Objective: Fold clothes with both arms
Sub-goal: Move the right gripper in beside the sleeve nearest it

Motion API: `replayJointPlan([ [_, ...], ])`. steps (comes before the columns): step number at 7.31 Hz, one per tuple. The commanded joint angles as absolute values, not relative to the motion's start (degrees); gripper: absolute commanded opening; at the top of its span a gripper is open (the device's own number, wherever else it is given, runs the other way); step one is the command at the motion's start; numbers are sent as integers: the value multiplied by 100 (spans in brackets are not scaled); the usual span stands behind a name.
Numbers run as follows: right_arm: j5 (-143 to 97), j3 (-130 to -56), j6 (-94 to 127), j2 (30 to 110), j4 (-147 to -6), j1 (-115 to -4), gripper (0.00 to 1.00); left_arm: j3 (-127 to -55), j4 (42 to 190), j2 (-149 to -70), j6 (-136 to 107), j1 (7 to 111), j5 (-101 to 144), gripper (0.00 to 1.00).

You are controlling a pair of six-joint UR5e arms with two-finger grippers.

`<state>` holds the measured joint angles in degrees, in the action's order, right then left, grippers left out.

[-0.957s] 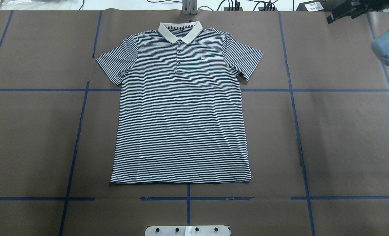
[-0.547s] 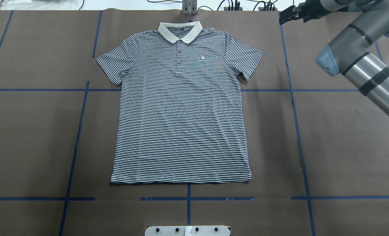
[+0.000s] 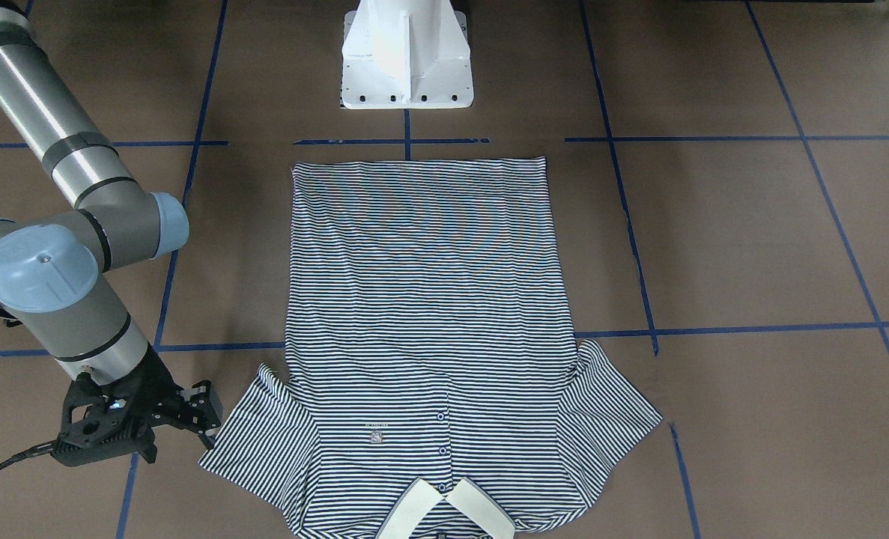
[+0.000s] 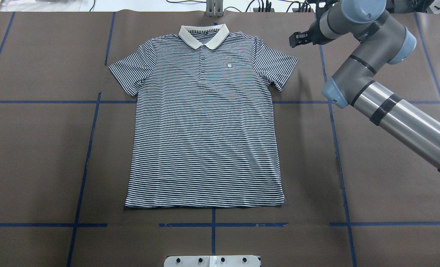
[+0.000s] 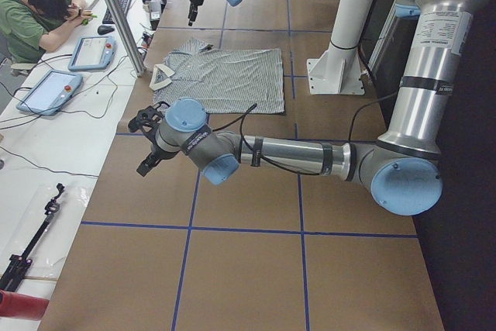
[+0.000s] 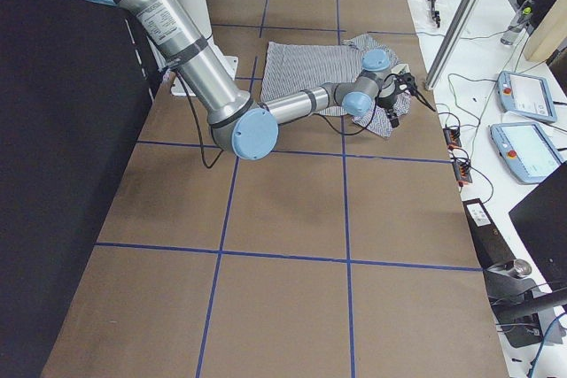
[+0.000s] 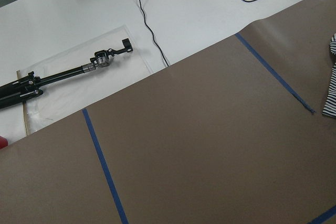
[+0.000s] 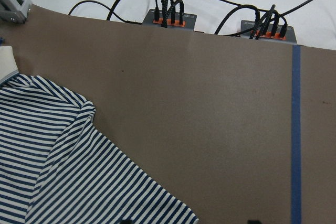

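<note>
barely begun: polo shirt (image 4: 205, 129) spread flat, face up, mid tabletop (image 4: 371, 167), collar far, no fold made. right gripper (image 4: 297, 39) hovering just beside the right sleeve (image 4: 279, 68), fingers (image 3: 204, 392) apart, empty. left gripper (image 5: 147, 141) well off left; cannot tell its fingers' state. every fold left to do.

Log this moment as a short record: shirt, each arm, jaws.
shirt: polo shirt flat, face up, unfolded, collar away from the robot's base
right gripper: beside the sleeve on its side, jaws open, holding nothing
left gripper: over bare table, well clear of the shirt; jaw state cannot be told
folds made: none
</note>
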<state>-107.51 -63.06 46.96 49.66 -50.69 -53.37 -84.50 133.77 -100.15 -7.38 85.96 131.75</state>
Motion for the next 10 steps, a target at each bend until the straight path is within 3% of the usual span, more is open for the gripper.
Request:
replayJointPlan([
  [1,-10417,-5462,5035,4555,-4519,-5142,70,-8429,13377,-10037,-738,8587,13175,100],
  [4,-10397,-5379,5045,4640,-4395,-5133,61,-8420,13386,-10046,-738,8587,13175,100],
  [10,-10292,-5300,5054,4860,-4263,-5045,58,-8429,13386,-10055,-729,8587,13175,100],
])
